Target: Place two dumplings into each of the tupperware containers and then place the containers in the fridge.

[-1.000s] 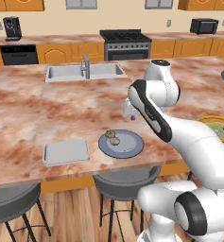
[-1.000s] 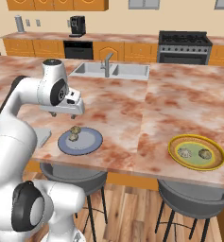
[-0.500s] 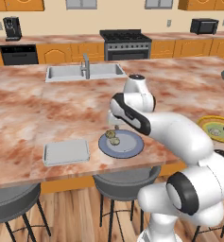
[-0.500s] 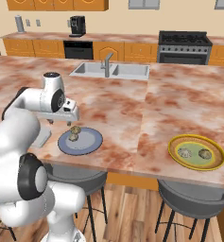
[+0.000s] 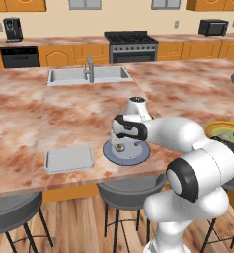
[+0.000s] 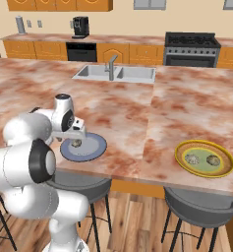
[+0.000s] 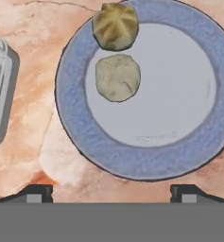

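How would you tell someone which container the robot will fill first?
Start at the long marble island counter and find its near edge, above the stools. There a round blue-grey plate carries dumplings, and just left of it lies the pale grey tupperware container. It is the flat rectangular tub with rounded corners, whereas its neighbours, this plate and the yellow-rimmed plate, are round.
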You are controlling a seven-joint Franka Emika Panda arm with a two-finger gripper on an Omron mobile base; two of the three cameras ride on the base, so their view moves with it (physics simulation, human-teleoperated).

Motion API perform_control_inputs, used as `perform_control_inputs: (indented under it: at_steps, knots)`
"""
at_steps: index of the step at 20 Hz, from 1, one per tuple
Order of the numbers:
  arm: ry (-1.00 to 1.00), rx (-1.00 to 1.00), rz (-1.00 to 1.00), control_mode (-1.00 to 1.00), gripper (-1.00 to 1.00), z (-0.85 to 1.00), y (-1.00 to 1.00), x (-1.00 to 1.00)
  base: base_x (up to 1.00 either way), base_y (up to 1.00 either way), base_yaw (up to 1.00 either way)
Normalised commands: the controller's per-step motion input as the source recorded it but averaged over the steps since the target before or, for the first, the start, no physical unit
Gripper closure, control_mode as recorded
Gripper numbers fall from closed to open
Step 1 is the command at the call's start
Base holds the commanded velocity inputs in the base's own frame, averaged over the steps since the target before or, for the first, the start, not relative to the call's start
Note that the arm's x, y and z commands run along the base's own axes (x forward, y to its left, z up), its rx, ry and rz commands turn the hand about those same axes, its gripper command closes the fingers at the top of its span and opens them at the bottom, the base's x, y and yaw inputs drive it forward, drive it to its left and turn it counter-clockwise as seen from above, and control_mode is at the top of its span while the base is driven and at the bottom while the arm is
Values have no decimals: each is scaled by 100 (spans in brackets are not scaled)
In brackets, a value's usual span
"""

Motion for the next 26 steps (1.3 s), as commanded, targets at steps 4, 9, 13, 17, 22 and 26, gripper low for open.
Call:
perform_control_inputs:
  at_steps: [4, 9, 13, 17, 22, 26]
  knots:
    - [6, 0, 2, -100, -100, -49, 4, 37, 0, 0, 0]
    - [0, 0, 1, -100, -100, -27, 0, 40, 0, 0, 0]
    - [0, 0, 0, -100, -100, -14, 0, 50, 0, 0, 0]
    - [3, 1, 1, -100, -100, -9, 0, 42, 0, 0, 0]
    - [5, 0, 1, -100, -100, -13, 2, 40, 0, 0, 0]
    - [13, 0, 0, -100, -100, -19, 9, 16, 0, 0, 0]
